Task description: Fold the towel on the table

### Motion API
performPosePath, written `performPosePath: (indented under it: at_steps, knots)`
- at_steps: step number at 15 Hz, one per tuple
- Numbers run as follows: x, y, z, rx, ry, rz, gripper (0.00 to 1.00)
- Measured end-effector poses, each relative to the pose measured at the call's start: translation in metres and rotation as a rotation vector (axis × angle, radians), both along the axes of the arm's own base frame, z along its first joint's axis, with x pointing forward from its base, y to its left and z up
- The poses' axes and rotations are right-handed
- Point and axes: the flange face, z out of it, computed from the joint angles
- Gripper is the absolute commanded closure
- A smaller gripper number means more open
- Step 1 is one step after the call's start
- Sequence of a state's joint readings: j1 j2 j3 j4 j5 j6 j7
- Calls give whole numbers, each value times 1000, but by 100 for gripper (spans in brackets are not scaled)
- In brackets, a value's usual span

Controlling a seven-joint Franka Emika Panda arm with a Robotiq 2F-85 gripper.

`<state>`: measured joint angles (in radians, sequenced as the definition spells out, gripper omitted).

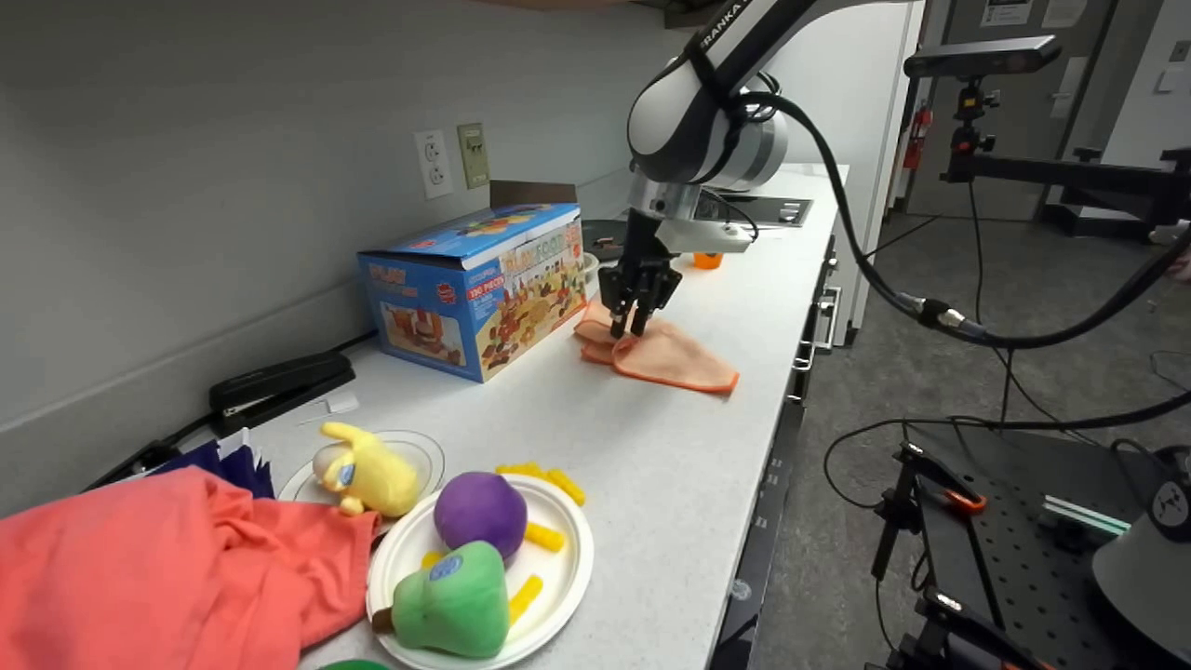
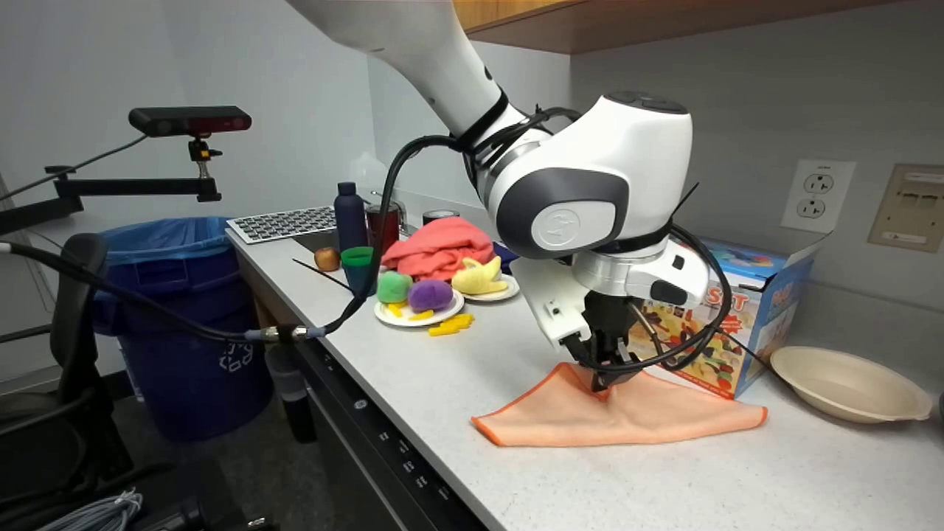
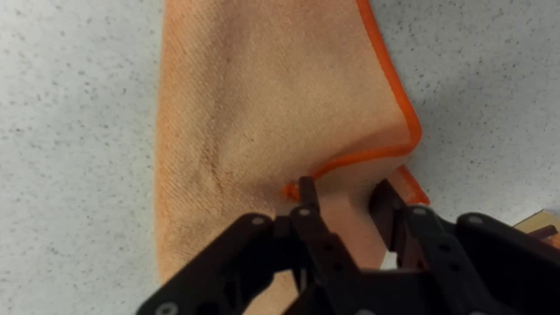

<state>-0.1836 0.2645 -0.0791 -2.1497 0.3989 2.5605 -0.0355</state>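
1. Along the wall (image 1: 279, 140) runs the white counter (image 1: 661, 447).
2. Over it reaches the arm (image 2: 590, 155).
3. Near the wall stands the box (image 1: 475, 288), its top flap raised.
4. The red cloth (image 1: 177, 568) lies in a heap, apart from the box.
5. The towel (image 2: 627, 420) is on the counter, just beside the box. It is creased, and in the wrist view an orange-edged corner lies over another layer.
6. The white plate (image 1: 563, 596) lies near the red cloth.
7. The gripper (image 3: 343, 188) points down at the towel. It is moderately wide: a gap is visible between its tips, and towel shows in it. Whether they press the towel, I cannot tell.
8. On the plate sit the green toy (image 1: 461, 600) and the purple toy (image 1: 479, 512); the yellow toy (image 1: 381, 475) is near.
9. Yellow sticks (image 1: 526, 598) lie on the plate and beside it.
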Motion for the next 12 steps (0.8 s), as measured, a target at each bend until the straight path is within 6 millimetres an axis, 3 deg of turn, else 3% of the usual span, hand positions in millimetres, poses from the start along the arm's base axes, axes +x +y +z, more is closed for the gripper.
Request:
performPosePath:
  at_steps: [2,6,12]
  knots:
    - [0,0,-1,-4,2,4,100]
    - [4,4,3,-72,40,110,100]
    - [21,36,22,-252,133,379,100]
